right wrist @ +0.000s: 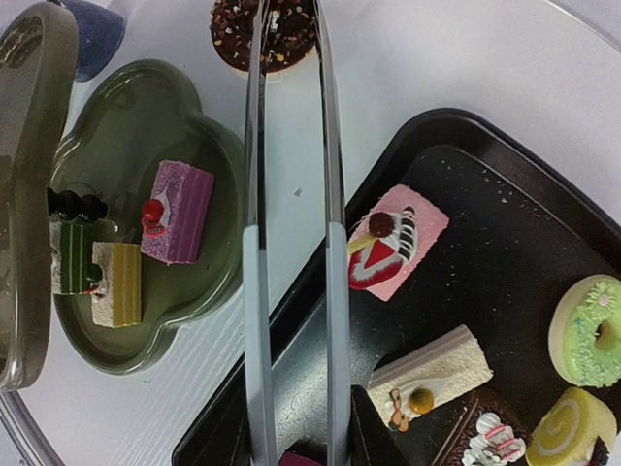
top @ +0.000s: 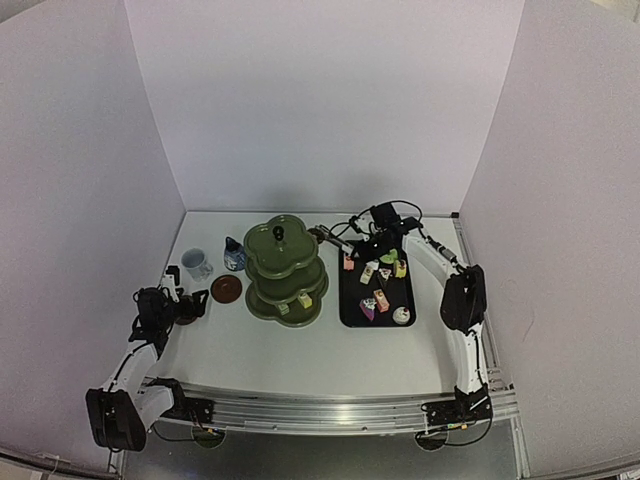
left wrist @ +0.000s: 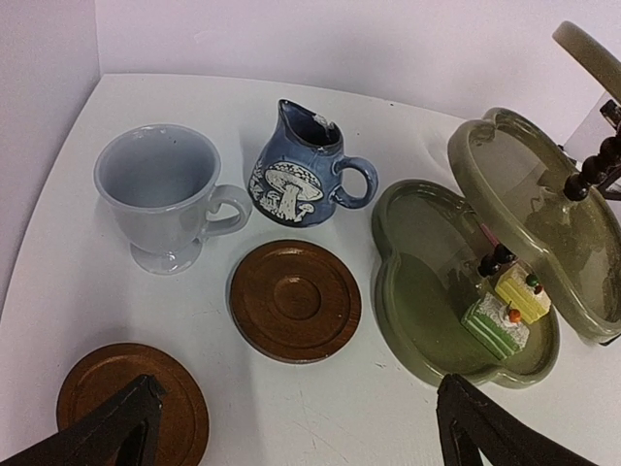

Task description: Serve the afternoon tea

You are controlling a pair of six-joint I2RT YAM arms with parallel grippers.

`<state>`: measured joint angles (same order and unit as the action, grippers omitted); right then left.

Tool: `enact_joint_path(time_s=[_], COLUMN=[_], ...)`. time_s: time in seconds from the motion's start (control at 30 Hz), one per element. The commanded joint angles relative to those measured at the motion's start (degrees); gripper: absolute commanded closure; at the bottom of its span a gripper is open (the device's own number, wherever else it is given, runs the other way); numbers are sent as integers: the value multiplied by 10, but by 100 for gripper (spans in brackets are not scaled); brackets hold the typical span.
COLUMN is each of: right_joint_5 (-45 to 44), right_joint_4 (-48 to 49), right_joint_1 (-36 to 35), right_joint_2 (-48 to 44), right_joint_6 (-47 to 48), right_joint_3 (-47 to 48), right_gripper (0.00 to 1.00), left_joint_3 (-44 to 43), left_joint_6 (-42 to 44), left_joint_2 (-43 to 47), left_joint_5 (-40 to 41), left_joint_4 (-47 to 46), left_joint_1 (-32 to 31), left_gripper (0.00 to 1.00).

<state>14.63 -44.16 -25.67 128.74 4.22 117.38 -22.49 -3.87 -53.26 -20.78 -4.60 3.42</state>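
White desk (top: 300,350), white walls (top: 320,100) on three sides. Top view: green three-tier stand (top: 285,262) mid-desk, black tray (top: 352,300) just at its 3 o'clock. Most cakes (top: 380,285) are on the tray, a couple on the stand's bottom tier. White mug (top: 197,264) and blue pot (top: 234,256) sit side by side at the stand's 9 o'clock, brown coaster (top: 227,289) at the pot's 6. Left tool (top: 192,303) is at the coaster's 8 o'clock, jaws wide, nothing in them. Right tool (top: 362,240) is over the tray's 12 o'clock end, clamped on metal tongs (top: 330,238) that point toward 9, at the gap between stand and tray. Left wrist: mug upright at 10 o'clock, mushroom-print pot just at its 3, not touching. Coaster is bare at centre. Second coaster (left wrist: 131,403) at 7, partly behind one finger. Stand at 3, its bottom tier carrying a yellow cake (left wrist: 524,291) and a green-striped cake (left wrist: 495,325), touching. Fingers are at both bottom corners, far apart. Right wrist: tongs run 6 to 12 up the middle, arms narrow. Chocolate doughnut (right wrist: 281,34) is at the tips at 12, can't tell if pinched. Stand at 9, bottom tier with a purple cake (right wrist: 179,209) beside the yellow and green ones. Tray at 4: pink cake (right wrist: 398,243), white slice (right wrist: 432,369), green ring (right wrist: 592,330), yellow roll (right wrist: 577,427).
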Motion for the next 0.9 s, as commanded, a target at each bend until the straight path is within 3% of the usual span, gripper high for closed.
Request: enact_joint_path(time_s=[0.0,0.27,0.87], right_joint_5=[78,116,165], right_joint_4=[52,111,115], right_joint_1=[-8,-24,-39], right_joint_2=[-7,-1,-5], right_joint_6=[30,24,31], right_joint_3=[-4,-53,-92], right_gripper=[100,100,100], left_joint_3=[15,22,24], left_joint_6=[16,15,16], left_joint_2=[-4,-14,-13], left_joint_5=[-5,-4,-6], left_joint_4=[-36,-44,-45], left_joint_1=[-1,-1,-2], left_gripper=[2,2,2])
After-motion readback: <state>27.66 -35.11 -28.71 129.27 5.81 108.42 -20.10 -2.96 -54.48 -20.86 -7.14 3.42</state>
